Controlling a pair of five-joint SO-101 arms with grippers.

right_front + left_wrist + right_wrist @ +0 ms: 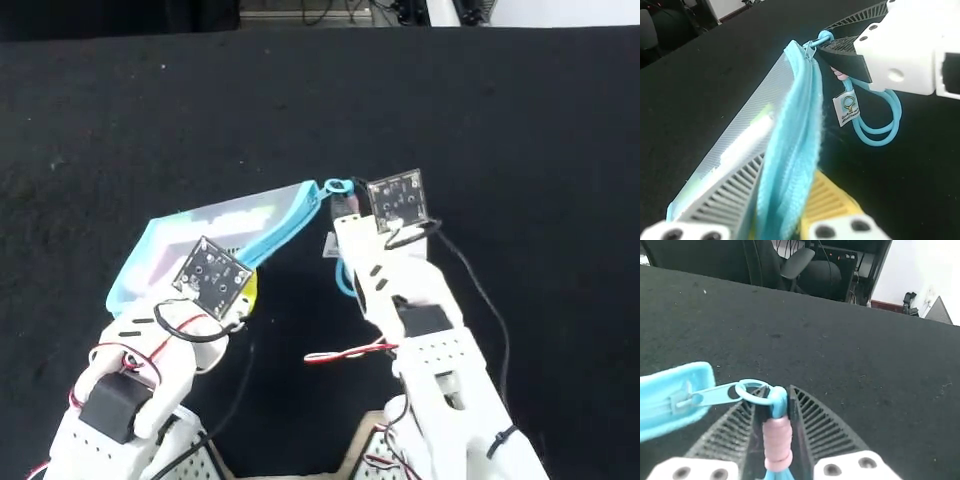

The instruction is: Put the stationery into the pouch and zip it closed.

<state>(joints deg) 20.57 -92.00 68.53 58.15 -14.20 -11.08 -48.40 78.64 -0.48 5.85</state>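
- The right gripper (776, 399), just right of centre in the high view, is pinched narrow on the blue strap (880, 127) just above its pink bead (776, 440). The cord is thin and round, so a hard pull could let it slide out of the grip.
- The zip slider (684, 401) sits at the pouch's far corner, apparently at the end of its run. More pulling would likely strain the pull ring (752, 390) or drag the whole pouch rather than close anything.
- The left gripper (785, 205), lower left of centre in the high view, is clamped on the pouch's near edge. If the arms pull apart, the fabric may slip free.
- The pouch (230, 225) stretches between the two grippers, left of centre over the black table (500, 120), with stationery (747, 140) showing faintly through its wall. An uneven release could flip or twist it.
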